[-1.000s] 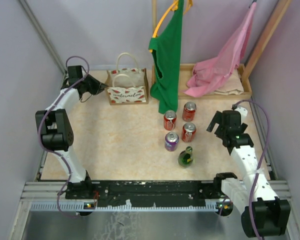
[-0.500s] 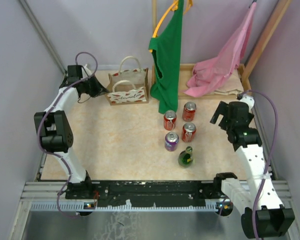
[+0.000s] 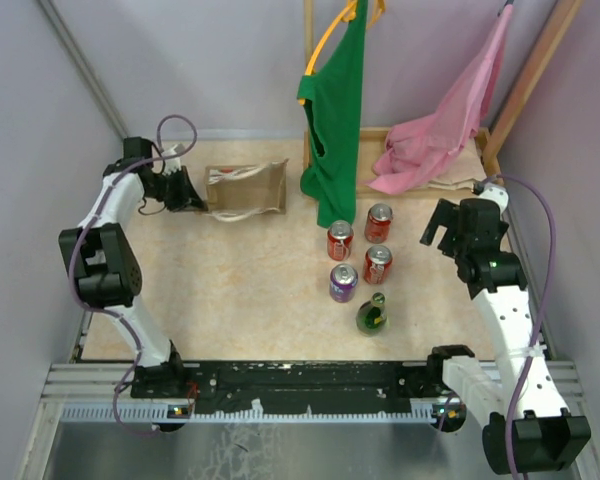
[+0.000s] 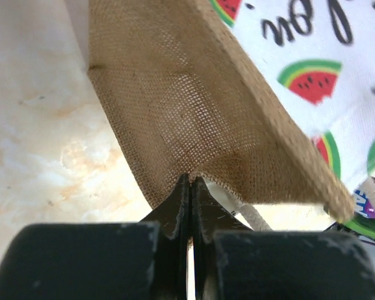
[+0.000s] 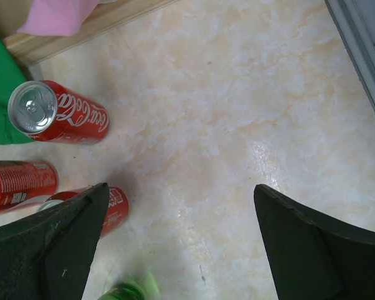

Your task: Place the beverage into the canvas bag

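Standing upright at far-left of table: canvas bag, long axis left-right, open top up, tan inside visible. Pinching its left edge, pressed together: left gripper. Bare tabletop between bag and red cans, purple can, green bottle. Spread wide, holding nothing, just right of cans near right edge: right gripper.

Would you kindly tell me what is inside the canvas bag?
Its interior looks empty: the canvas bag stands upright, open top facing the camera. The left gripper pinches its edge.
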Motion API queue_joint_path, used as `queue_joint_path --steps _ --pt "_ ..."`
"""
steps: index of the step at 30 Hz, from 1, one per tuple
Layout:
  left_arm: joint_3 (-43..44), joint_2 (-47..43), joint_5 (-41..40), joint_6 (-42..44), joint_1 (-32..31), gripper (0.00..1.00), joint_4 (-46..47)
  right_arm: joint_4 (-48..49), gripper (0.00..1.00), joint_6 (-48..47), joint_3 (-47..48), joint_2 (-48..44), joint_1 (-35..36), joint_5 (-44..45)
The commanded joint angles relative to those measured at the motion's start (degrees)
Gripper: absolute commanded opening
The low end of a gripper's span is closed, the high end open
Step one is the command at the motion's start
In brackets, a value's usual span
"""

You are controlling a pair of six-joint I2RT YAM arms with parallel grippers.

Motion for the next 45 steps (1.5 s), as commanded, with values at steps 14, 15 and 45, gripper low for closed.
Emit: queue_joint_path --steps 14,15,45 --pt "13.7 -5.61 6.79 13.04 1.53 0.0 -16.69 1.49 0.99 -2.96 4.37 0.3 -0.46 -3.98" --pt "12.66 -5.88 7.11 14.24 1.5 0.0 -17.12 1.5 0.99 -3.14 4.58 0.43 -0.46 -4.26" --pt "11.3 -4.05 18.35 53.77 -14.18 0.0 -38.63 -0.98 0.99 -6.0 7.03 1.06 -0.37 -8.89"
